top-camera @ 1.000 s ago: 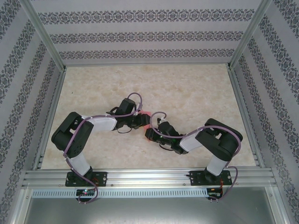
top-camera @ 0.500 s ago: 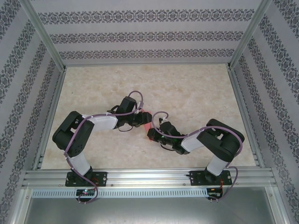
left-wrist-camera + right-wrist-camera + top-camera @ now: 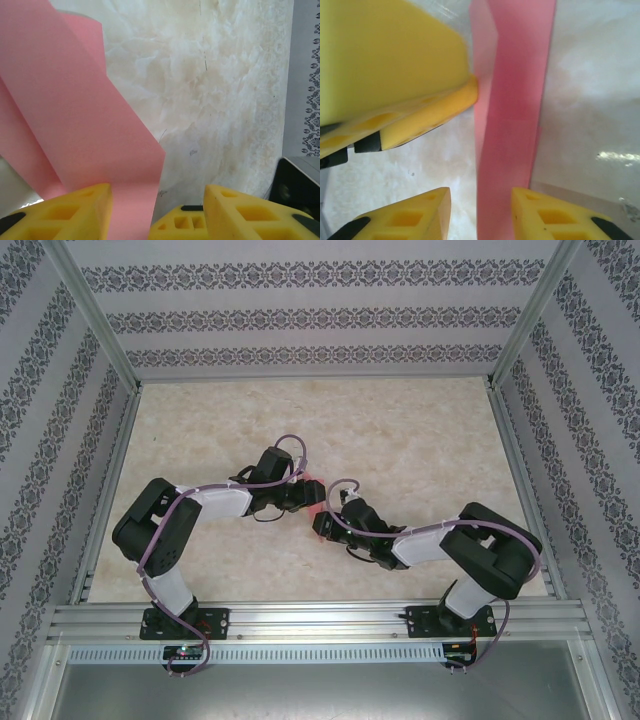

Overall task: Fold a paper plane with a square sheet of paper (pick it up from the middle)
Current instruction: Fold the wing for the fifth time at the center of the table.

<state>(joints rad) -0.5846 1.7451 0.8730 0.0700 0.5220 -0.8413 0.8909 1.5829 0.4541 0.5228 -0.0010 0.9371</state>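
A pale cream table (image 3: 400, 440) with a marbled, stone-like top, edged by metal rails (image 3: 106, 490) along its sides. Near its middle lies a folded piece of pink paper (image 3: 314, 489). Seen close, one flap slants up off the surface. A few small dark specks (image 3: 192, 151) mark the tabletop.

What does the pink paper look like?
The thin, plain pink-red sheet of paper is folded into a long strip with layered flaps and a lengthwise crease. Around the middle of the beige table, it runs between the open yellow fingers of the left gripper and right gripper. One left finger seems to touch its edge.
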